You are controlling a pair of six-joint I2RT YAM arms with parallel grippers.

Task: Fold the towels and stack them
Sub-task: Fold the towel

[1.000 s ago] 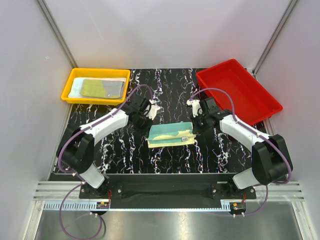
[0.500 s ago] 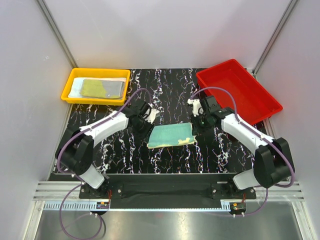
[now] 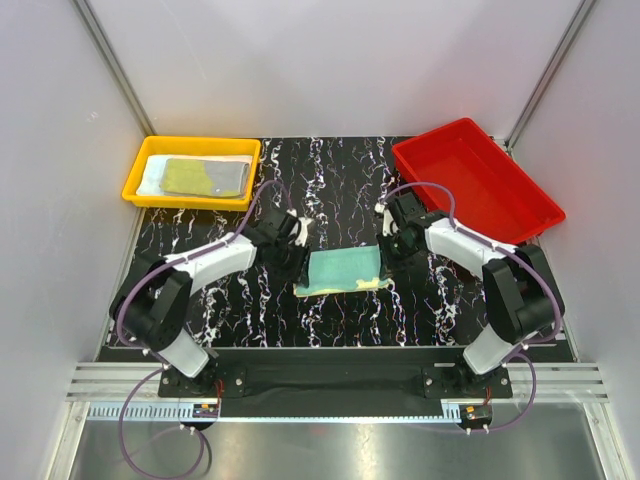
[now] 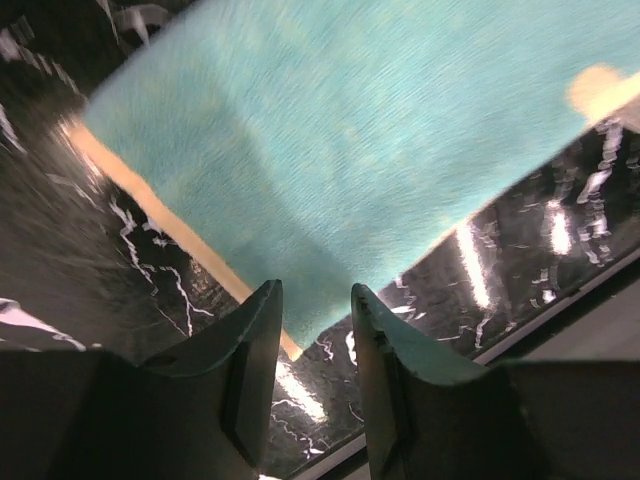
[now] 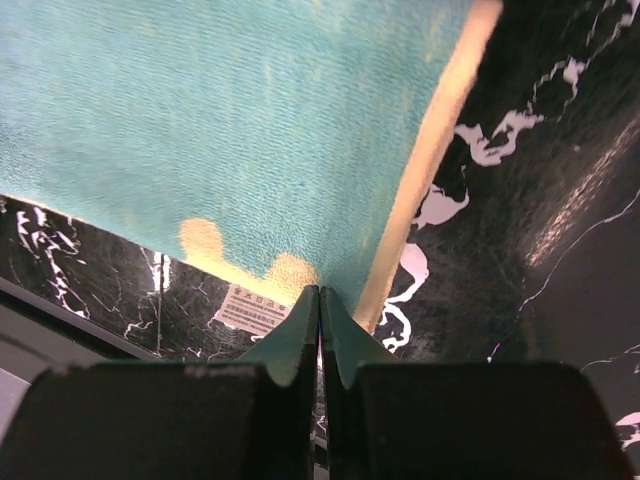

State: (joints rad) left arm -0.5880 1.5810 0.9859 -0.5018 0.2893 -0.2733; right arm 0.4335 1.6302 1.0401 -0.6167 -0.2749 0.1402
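Folded teal towel (image 3: 343,268) with yellow edges (image 5: 425,160) on worktop (image 3: 340,180), left gripper (image 4: 315,292) jaws spread just off 1 corner, right gripper (image 5: 320,292) jaws pressed together at opposite edge, possibly nipping it

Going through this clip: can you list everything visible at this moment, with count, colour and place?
table: one, black with white marbling, under everything
yellow tray: one, far left corner
towels in the tray: at least three, flat; pale one underneath, olive-yellow and grey on top
red tray: one, far right, nothing visible inside
teal towel: one, table centre, folded, lying on the table
yellow edges: part of the teal towel
white label: one, beside the yellow edge
arms: two, white and black, purple cables
left gripper: open, at the towel's left edge
right gripper: shut, tips at the towel's corner; a pinch cannot be confirmed
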